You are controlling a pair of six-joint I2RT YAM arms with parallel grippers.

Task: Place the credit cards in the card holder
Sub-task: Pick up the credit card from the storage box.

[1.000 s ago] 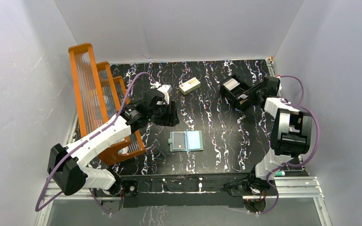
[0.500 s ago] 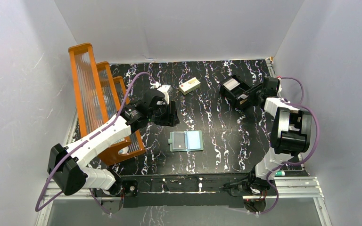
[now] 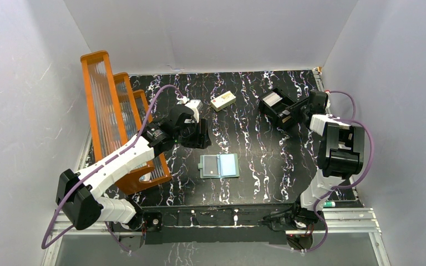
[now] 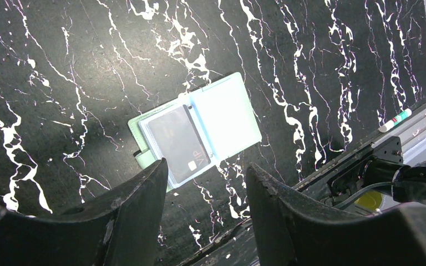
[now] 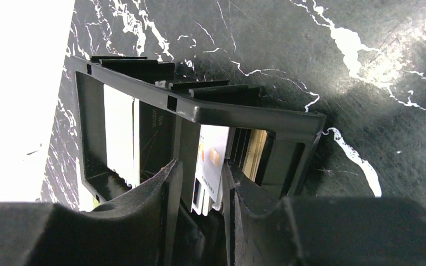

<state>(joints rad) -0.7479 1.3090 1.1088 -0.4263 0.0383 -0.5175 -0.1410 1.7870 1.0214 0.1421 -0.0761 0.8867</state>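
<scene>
The card holder [image 3: 219,165] lies open on the black marble table, its pale blue lining up; in the left wrist view [image 4: 230,119] a dark card [image 4: 178,145] sits in its left pocket. My left gripper [image 3: 202,134] hangs open and empty above and behind it [image 4: 206,169]. My right gripper [image 3: 304,108] reaches into the black boxy tray [image 3: 277,105]. In the right wrist view its fingers [image 5: 202,166] are still closing around several upright whitish credit cards [image 5: 211,160] in the tray's middle slot. The cards rest against the right finger.
An orange tiered rack [image 3: 116,116] stands along the left side. A cream block [image 3: 222,100] lies at the back centre. Another white card [image 5: 119,130] stands in the tray's left compartment. A marker [image 4: 395,119] lies off the near edge.
The right arm's elbow and forearm have shifted slightly toward the back, with the gripper still at the tray. The left arm and the card holder have not moved.
</scene>
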